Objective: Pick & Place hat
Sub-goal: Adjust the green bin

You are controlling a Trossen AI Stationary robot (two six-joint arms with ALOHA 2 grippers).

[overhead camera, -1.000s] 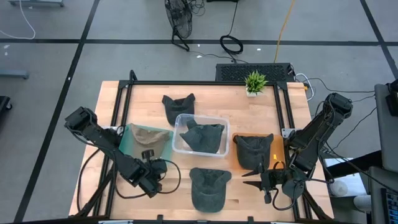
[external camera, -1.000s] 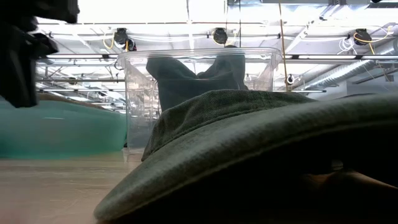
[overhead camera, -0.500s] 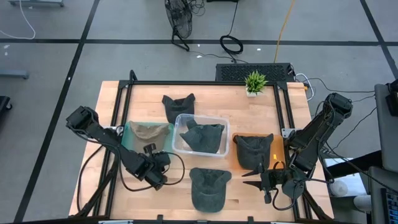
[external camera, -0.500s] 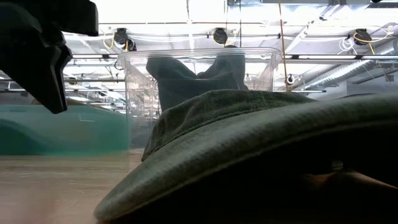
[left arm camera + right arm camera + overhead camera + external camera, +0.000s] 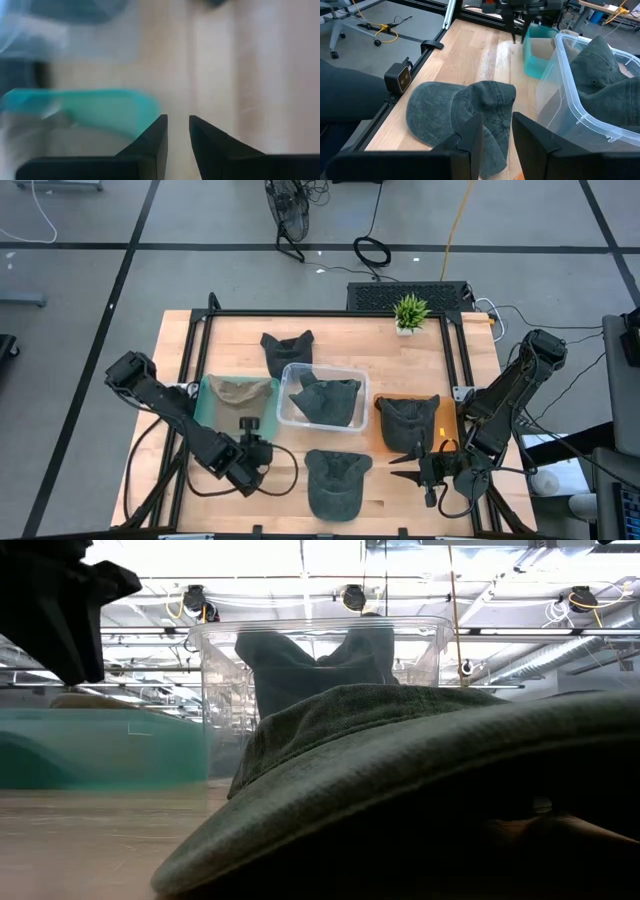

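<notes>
A dark grey cap (image 5: 335, 483) lies flat on the wood near the table's front edge; it also lies ahead in the right wrist view (image 5: 460, 117) and fills the low view (image 5: 420, 790). My right gripper (image 5: 398, 467) stands open to the cap's right and points at it; its fingers (image 5: 470, 132) hold nothing. My left gripper (image 5: 248, 430) hangs over bare wood at the near corner of the teal bin (image 5: 215, 415), pointing steeply down. A narrow gap with nothing in it shows between its fingers (image 5: 177, 120). A tan hat (image 5: 238, 389) lies in the teal bin.
A clear bin (image 5: 345, 375) at the middle holds a dark hat (image 5: 325, 398). Another dark hat (image 5: 287, 350) lies behind it, and one (image 5: 407, 420) rests on an orange mat at the right. A potted plant (image 5: 410, 312) stands at the far edge. A black frame borders the table.
My left gripper has rolled about its own axis, shifted a little toward the teal bin's near corner and risen slightly. My right gripper has kept still.
</notes>
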